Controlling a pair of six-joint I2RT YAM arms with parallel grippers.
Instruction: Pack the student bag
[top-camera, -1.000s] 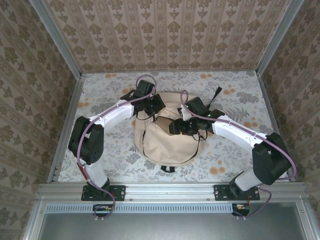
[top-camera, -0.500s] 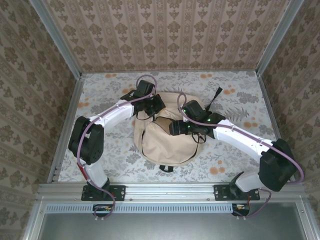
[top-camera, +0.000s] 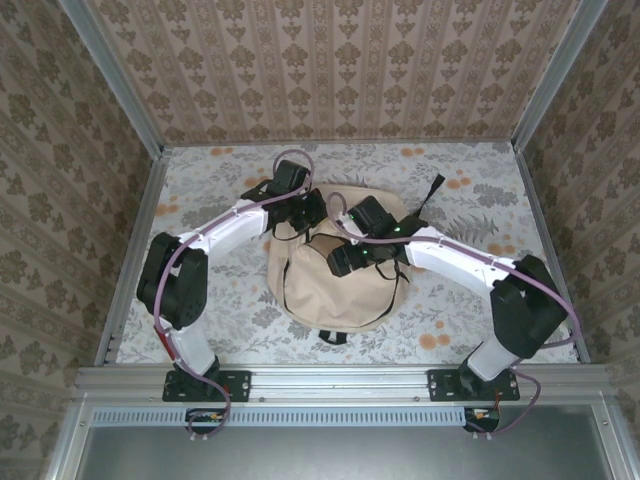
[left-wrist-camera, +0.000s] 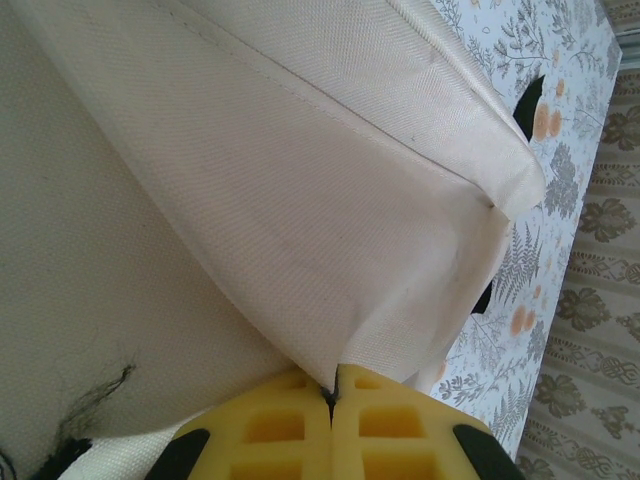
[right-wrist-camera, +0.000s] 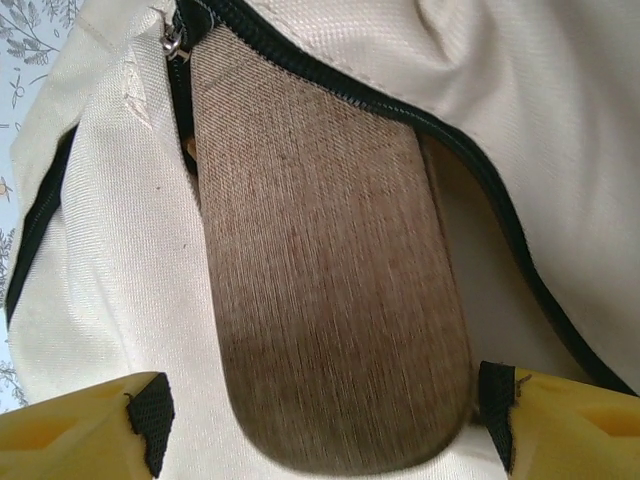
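Observation:
The student bag (top-camera: 330, 290), cream fabric with a black zip, lies in the middle of the table. My left gripper (top-camera: 312, 215) is at its far edge, shut on a fold of the bag's cream fabric (left-wrist-camera: 300, 200); the yellow fingertips (left-wrist-camera: 333, 390) meet with cloth pinched between them. My right gripper (top-camera: 345, 258) hovers over the bag's top. In the right wrist view it (right-wrist-camera: 322, 405) stands open around a brown oblong pencil case (right-wrist-camera: 320, 300). The case lies partly inside the bag's unzipped opening (right-wrist-camera: 300, 70), with a gap at the left pad (right-wrist-camera: 150, 420).
A black strap (top-camera: 432, 188) trails from the bag toward the far right, and a black loop (top-camera: 336, 337) sticks out at its near edge. The floral tablecloth (top-camera: 470, 180) is bounded by patterned walls and metal rails (top-camera: 130, 260).
My right gripper has moved left and a little farther over the bag. The left arm has stayed in place, still pinching the fabric.

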